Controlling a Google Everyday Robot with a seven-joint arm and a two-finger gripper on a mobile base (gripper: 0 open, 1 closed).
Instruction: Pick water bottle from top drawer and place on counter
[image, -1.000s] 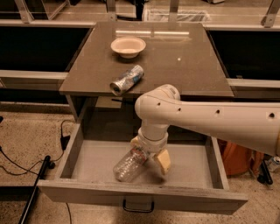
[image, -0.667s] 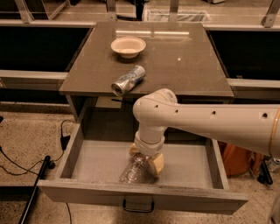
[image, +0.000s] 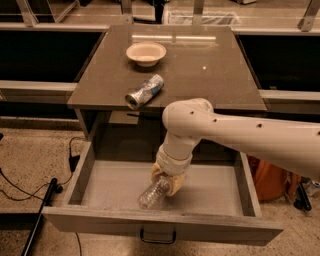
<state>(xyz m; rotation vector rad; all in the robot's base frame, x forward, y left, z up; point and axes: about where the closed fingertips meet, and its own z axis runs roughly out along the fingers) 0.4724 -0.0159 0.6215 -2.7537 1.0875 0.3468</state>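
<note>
This looked like a robotics lab or test room, not a home. A lone counter (image: 200, 75) stood on a speckled hard floor (image: 35, 150), with loose black cables (image: 20, 187) and a black stand leg (image: 40, 215) to its left and metal frame posts (image: 25, 12) beyond its far edge. A white robot arm (image: 240, 135) reached in from the counter's right, its gripper (image: 167, 179) down in the top drawer (image: 100, 222) under the counter's front edge, clasping the water bottle (image: 152, 195).
</note>
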